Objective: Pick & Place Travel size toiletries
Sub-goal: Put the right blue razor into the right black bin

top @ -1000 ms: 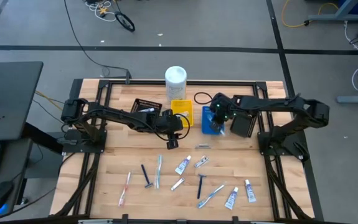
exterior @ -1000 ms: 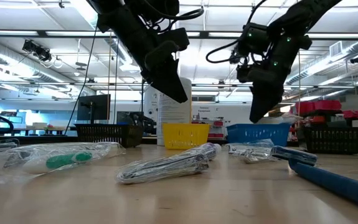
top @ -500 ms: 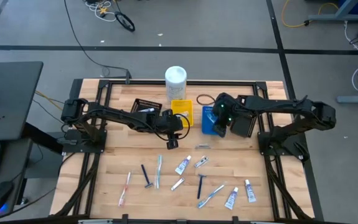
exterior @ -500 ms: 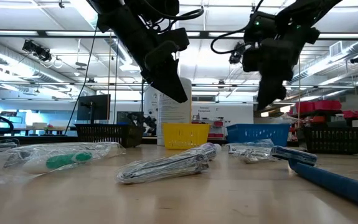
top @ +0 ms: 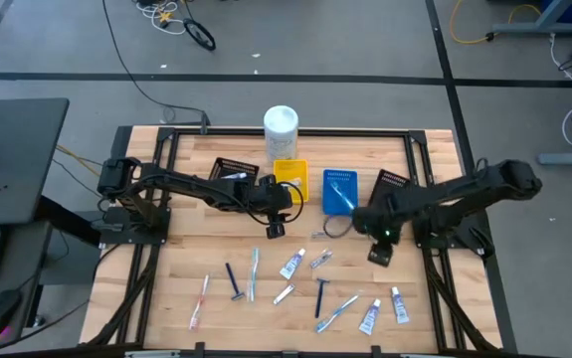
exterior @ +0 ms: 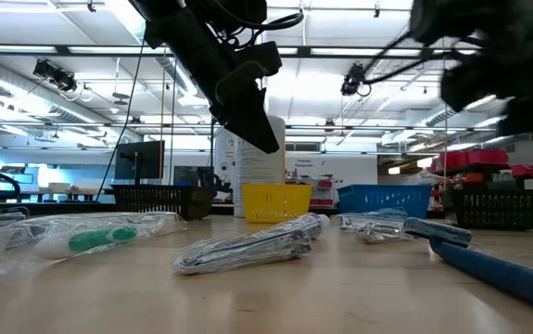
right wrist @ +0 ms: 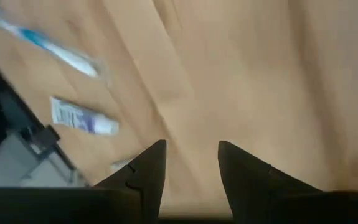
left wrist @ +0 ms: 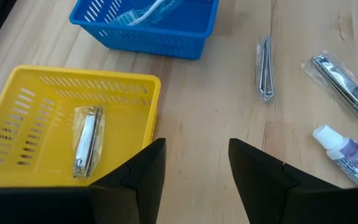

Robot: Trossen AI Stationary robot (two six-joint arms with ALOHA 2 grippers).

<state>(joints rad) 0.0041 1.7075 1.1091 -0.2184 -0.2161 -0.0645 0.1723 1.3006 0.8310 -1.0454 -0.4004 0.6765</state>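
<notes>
white tube [left wrist: 345, 155], purple label unreadable; both grippers empty

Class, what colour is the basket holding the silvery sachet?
Yellow basket; the left wrist view shows it best.

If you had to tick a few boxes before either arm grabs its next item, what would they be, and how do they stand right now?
1. Right gripper open, nothing between its fingers: ok.
2. Left gripper open and empty: ok.
3. Toothbrush lies inside the blue tray: ok.
4. Yellow tray holds a silvery item: ok.
5. Toiletries left on the table, such as a white tube: ok.
6. Which item the right gripper is heading for: cannot tell.
</notes>
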